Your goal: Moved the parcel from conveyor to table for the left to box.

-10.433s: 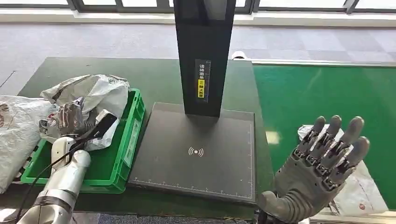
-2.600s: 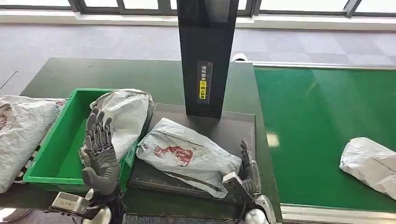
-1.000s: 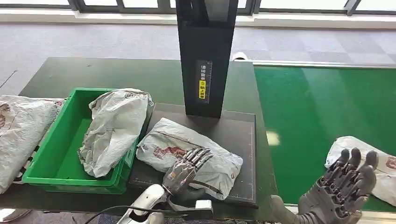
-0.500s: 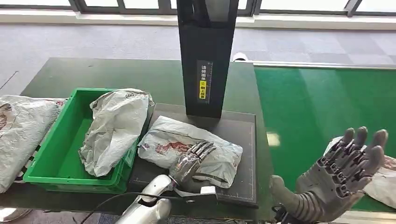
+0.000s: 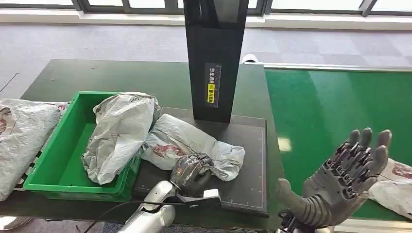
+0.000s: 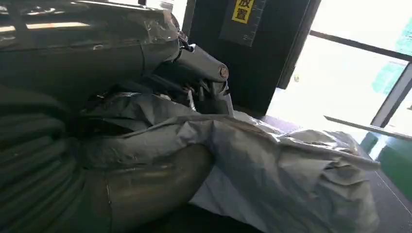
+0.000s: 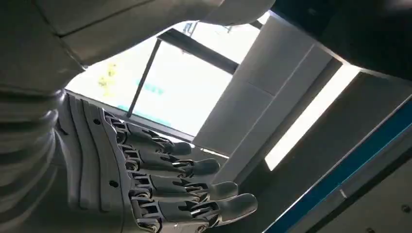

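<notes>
Head view shows, nearest on the left, the robot's silver left arm reaching up from the bottom edge, its dark grey left hand (image 5: 191, 171) curled over the near edge of a crumpled grey plastic mailer parcel with red print (image 5: 187, 143); the fingers are closed into the wrapping, so the hand grips the parcel. From the left wrist view the same parcel (image 6: 272, 170) bunches up between the thick grey thumb and the darker fingers (image 6: 204, 73) of the left hand (image 6: 145, 145). On the near right, the right hand (image 5: 340, 182) is raised above the near edge of the green conveyor belt (image 5: 335, 107), palm up, fingers spread wide and holding nothing; the right wrist view shows that hand (image 7: 141, 174) with its fingers stretched out and apart. The gripped parcel lies on a flat black square scanning pad (image 5: 243, 165) on the dark green table (image 5: 73, 75), its left end touching the rim of a bright green plastic crate (image 5: 58, 155). Inside the crate rests a second crumpled grey mailer bag (image 5: 119, 133). Left of the crate, at the picture's edge, lies a larger grey bag (image 5: 19, 141). At the right edge, another grey mailer (image 5: 396, 187) sits on the belt, just behind the right hand. Farther back, a tall black post with a yellow label (image 5: 214, 63) stands at the far edge of the pad.
</notes>
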Available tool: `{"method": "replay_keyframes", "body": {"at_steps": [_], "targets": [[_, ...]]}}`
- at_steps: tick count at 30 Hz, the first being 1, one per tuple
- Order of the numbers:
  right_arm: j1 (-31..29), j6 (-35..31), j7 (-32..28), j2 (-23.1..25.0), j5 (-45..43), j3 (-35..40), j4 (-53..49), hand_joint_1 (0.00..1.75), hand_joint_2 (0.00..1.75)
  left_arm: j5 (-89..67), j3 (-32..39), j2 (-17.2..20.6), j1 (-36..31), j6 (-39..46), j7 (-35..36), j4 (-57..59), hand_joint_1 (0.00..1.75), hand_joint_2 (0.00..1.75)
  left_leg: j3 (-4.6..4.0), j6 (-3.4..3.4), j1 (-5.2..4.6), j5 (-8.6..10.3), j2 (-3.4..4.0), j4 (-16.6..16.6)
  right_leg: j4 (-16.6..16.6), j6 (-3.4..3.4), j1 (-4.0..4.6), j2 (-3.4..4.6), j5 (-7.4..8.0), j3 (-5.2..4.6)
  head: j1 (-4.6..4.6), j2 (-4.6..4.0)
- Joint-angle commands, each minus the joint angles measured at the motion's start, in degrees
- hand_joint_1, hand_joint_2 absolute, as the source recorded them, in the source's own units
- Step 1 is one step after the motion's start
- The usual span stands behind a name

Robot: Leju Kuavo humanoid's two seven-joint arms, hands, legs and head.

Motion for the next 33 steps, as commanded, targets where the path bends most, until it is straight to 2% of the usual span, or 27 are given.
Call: {"method": "replay_keyframes", "body": {"at_steps": [1,4,8,10,11,14,18,20,23,33], "targets": [[-2.6,-0.1,0.1,-1.6,-1.3,1.8,4.8,0.00,1.75,-0.4,2.2,1.6,1.9,0.5,0.4,-1.0,1.75,1.75,0.10,-0.01,0.02,0.00,0.18,-0.1,-0.1,-0.05,0.03,0.19,0.06,0.04,0.00,0.00],[-2.5,-0.1,0.1,-1.7,-1.4,1.6,4.4,0.00,1.75,-0.6,2.4,1.6,2.5,1.1,0.5,-2.1,1.75,1.75,0.08,0.00,0.02,0.02,0.17,-0.1,-0.1,-0.05,0.03,0.19,0.08,0.02,0.00,0.00],[1.1,-0.1,0.1,-0.5,0.5,1.0,0.8,0.00,1.75,0.1,3.4,1.8,5.3,5.3,-1.5,-9.6,1.75,1.75,0.03,-0.01,0.03,0.00,0.08,-0.1,-0.1,-0.05,0.03,0.09,0.03,0.00,-0.02,0.00],[2.7,-0.1,0.1,-0.4,1.1,0.9,-0.6,0.00,1.75,3.8,3.3,2.4,9.1,5.2,-5.8,-19.6,1.75,1.75,0.00,-0.01,0.02,-0.01,0.04,0.0,0.0,-0.05,0.02,0.05,0.00,-0.03,0.00,0.00],[3.4,-0.1,0.1,-0.5,1.2,0.8,-1.3,0.00,1.75,8.3,2.8,3.2,12.8,3.9,-9.6,-29.5,1.75,1.75,0.00,-0.02,0.02,-0.03,0.08,-0.1,-0.1,-0.08,0.03,0.09,-0.01,-0.06,-0.02,0.00],[3.4,-0.1,0.1,-1.0,0.6,0.9,-0.9,0.00,1.75,14.8,2.0,4.7,18.1,2.0,-12.7,-47.0,1.75,1.75,-0.09,-0.01,0.04,-0.07,0.16,0.0,0.0,-0.04,0.05,0.16,0.00,-0.15,-0.02,0.00],[3.4,-0.1,0.1,-1.0,0.6,0.9,-0.9,0.00,1.75,14.8,2.0,4.7,18.1,2.0,-12.7,-47.0,1.75,1.75,-0.10,-0.02,0.03,-0.09,0.13,0.0,0.0,-0.06,0.04,0.17,-0.02,-0.20,0.00,0.00],[3.1,-0.1,0.1,-1.1,0.3,0.5,-0.5,0.00,1.75,21.2,1.0,6.3,21.1,2.9,-18.2,-55.7,1.75,1.75,-0.06,-0.02,0.03,-0.09,0.15,0.0,0.0,-0.07,0.04,0.16,-0.04,-0.15,-0.02,0.00],[3.9,-0.1,0.1,-1.5,0.3,0.4,-1.0,0.00,1.75,21.9,0.2,8.4,23.6,4.9,-19.4,-65.3,1.75,1.75,-0.12,-0.03,0.05,-0.11,0.24,0.0,0.0,-0.08,0.06,0.25,-0.03,-0.24,-0.02,0.00],[3.9,-0.1,0.1,-1.5,0.3,0.4,-1.0,0.00,1.75,21.9,0.2,8.4,23.6,4.9,-19.4,-65.3,1.75,1.75,0.00,0.00,0.03,-0.04,0.12,-0.1,-0.1,-0.08,0.03,0.11,-0.01,-0.09,-0.02,0.00]]}}
